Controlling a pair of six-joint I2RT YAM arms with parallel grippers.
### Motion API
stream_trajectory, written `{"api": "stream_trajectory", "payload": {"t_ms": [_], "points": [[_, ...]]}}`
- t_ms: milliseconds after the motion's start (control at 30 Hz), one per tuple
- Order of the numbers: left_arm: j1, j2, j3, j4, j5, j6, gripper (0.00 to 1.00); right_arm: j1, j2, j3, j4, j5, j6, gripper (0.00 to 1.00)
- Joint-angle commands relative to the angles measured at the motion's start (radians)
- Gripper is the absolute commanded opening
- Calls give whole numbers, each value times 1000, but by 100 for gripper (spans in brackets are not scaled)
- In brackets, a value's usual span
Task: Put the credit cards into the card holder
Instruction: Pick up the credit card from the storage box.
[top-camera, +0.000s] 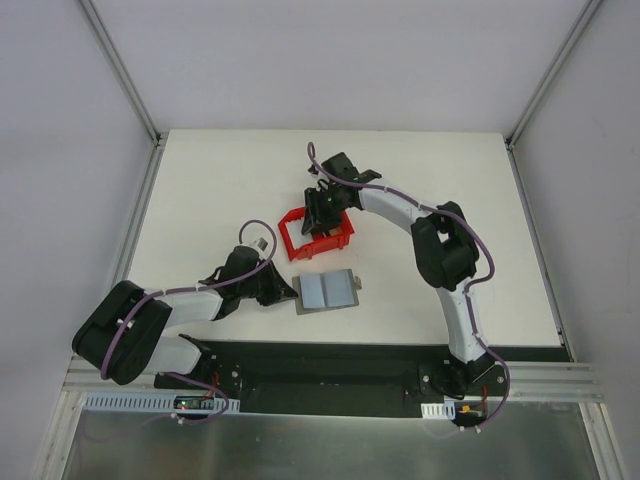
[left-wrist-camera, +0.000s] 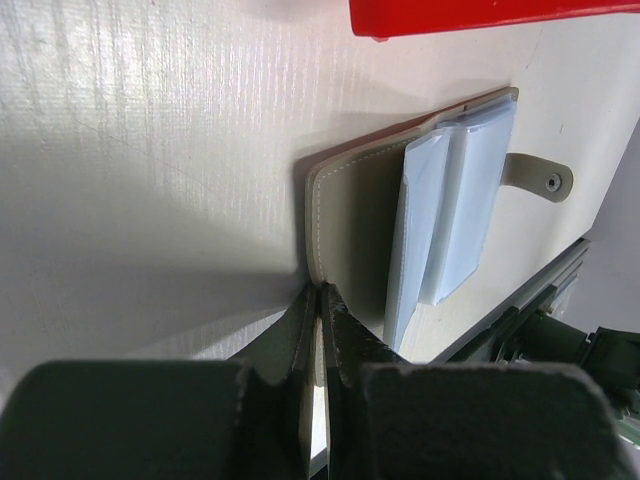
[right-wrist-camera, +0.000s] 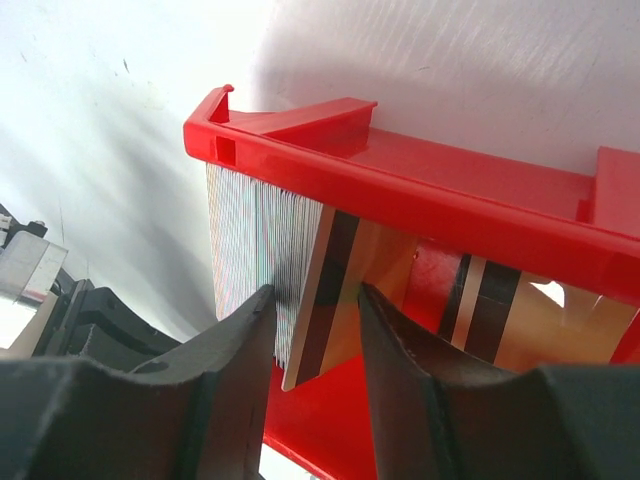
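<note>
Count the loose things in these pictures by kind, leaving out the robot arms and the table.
credit cards: 3, all standing in the red bin
card holder: 1
red bin: 1
Total: 5

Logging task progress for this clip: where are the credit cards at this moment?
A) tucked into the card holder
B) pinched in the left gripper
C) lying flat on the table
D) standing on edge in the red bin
D: the right wrist view shows the credit cards standing on edge inside the red bin, with the right gripper open astride one of them.
</note>
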Motion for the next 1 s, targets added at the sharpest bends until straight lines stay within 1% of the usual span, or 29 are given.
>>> {"api": "stream_trajectory", "payload": {"t_ms": [0,100,167,433,500,567,600,700,867,967], "points": [[-10,24,-12,-84,-36,38,0,2,-86,-8,23,-31,14,39],[-10,26,-14,-83,-36,38,0,3,-101,-14,24,-25,15,36],[-10,27,-14,-84,-34,40,0,3,-114,-22,24,-19,14,32],[-10,32,-14,-81,-36,38,0,2,-146,-30,17,2,6,21],[-10,32,-12,-81,-36,38,0,2,-155,-27,4,33,-3,15],[-10,34,-12,-80,-34,38,0,3,-167,-26,-11,96,-14,10],[-10,34,-15,-81,-34,40,0,2,-175,-25,-19,125,-18,6],[-10,38,-16,-80,-38,40,0,3,-202,-30,-19,203,-34,1],[-10,46,-20,-78,-41,40,0,-1,-291,-63,19,274,-60,0],[-10,47,-20,-80,-42,40,0,-6,-402,-150,62,272,-51,0]]}}
